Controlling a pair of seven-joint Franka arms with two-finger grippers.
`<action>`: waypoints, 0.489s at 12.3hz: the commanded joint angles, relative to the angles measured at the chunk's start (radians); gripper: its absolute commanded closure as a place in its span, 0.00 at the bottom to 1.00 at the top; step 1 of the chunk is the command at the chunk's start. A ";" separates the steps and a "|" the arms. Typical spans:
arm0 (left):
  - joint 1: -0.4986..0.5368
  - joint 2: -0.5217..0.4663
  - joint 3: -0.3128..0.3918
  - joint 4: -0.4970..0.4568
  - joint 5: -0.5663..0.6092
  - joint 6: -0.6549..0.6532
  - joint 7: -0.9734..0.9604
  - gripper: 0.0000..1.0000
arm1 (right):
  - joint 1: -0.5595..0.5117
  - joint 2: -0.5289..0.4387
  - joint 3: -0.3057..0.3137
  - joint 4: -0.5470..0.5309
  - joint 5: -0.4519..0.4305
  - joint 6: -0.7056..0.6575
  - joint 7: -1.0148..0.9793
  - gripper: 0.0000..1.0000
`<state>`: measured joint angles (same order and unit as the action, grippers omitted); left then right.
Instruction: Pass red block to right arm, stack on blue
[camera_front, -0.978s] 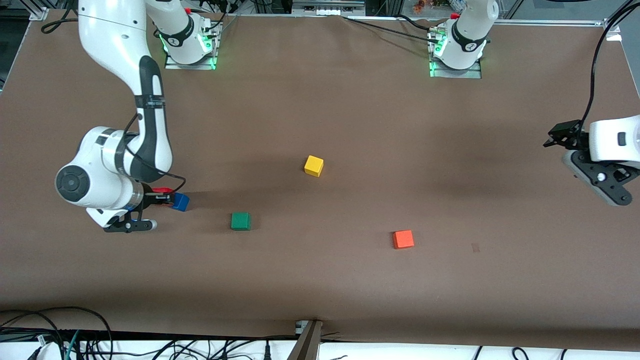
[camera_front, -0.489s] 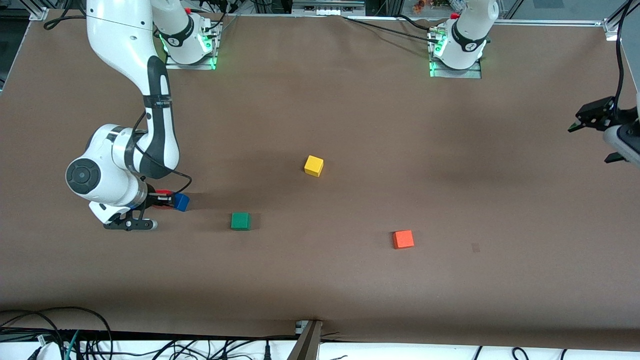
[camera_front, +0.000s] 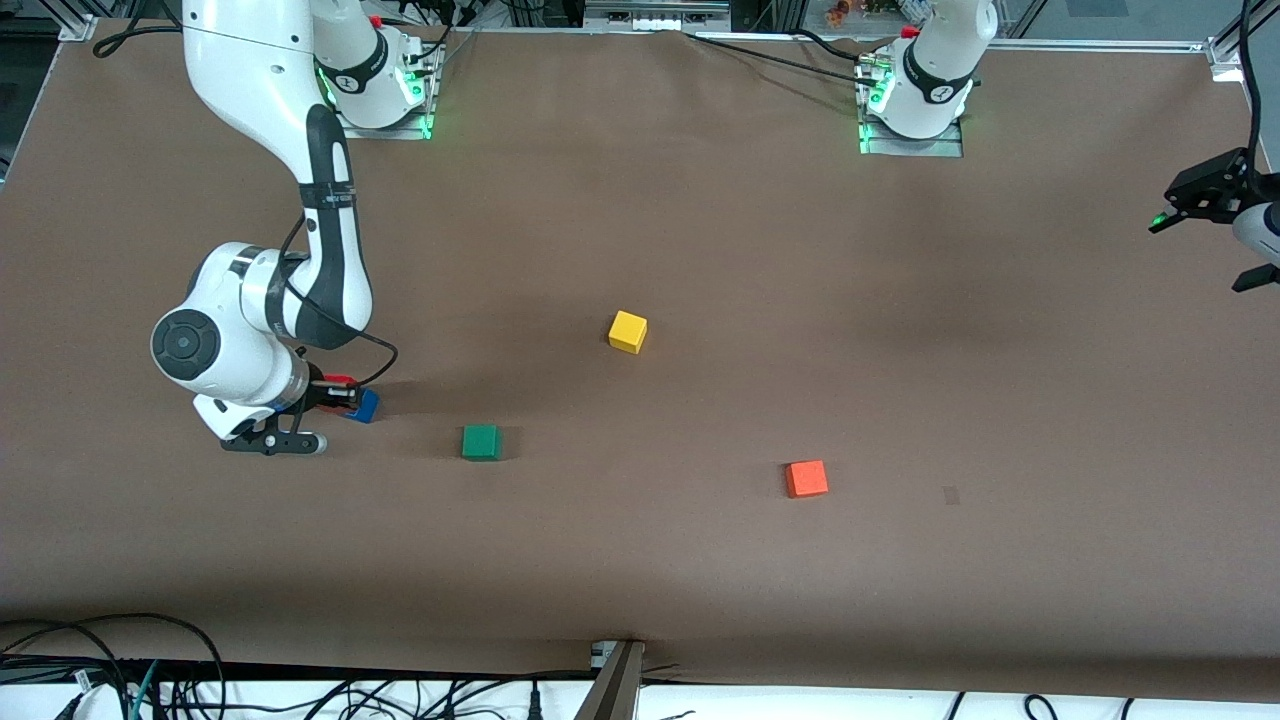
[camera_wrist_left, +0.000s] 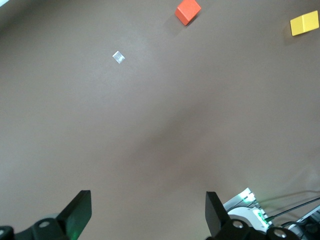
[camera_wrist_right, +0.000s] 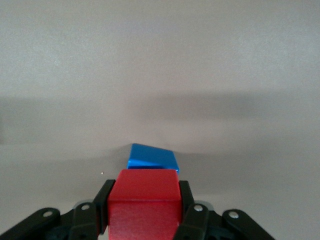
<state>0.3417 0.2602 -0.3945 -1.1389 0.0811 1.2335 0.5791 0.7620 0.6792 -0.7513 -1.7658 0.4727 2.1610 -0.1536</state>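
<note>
Right pincer (camera_front: 338, 392) sits low at the right arm's end of the table (camera_front: 700, 250), clamped on the red block (camera_wrist_right: 144, 202). In the right wrist view the black fingers (camera_wrist_right: 104, 205) press against two opposite faces of the cube. The red block hangs just over the blue cube (camera_front: 366, 404); whether the two touch cannot be told. In the right wrist view the blue cube shows past the red block's top edge, turned slightly out of line with it. The blue cube rests on the table.

Left pincer (camera_wrist_left: 145, 212) hangs high over the table edge at the left arm's end, jaws spread wide, nothing between them. That arm is moving up.

Other cubes on the table, each alone:
- green cube (camera_front: 481, 441), near the blue cube and slightly nearer the camera
- yellow cube (camera_front: 628, 331), mid-table
- orange cube (camera_front: 806, 478), toward the left arm's end, nearest the camera
</note>
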 joint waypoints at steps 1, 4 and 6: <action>-0.050 -0.160 0.035 -0.178 -0.018 0.023 -0.199 0.00 | 0.020 -0.039 -0.010 -0.047 -0.008 0.019 0.016 1.00; -0.192 -0.266 0.165 -0.319 -0.017 0.082 -0.350 0.00 | 0.019 -0.039 -0.010 -0.047 -0.008 0.019 0.016 1.00; -0.251 -0.309 0.254 -0.389 -0.050 0.129 -0.354 0.00 | 0.019 -0.039 -0.010 -0.047 -0.008 0.019 0.016 1.00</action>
<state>0.1335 0.0307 -0.2285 -1.4068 0.0725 1.2991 0.2384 0.7631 0.6739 -0.7517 -1.7782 0.4728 2.1644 -0.1532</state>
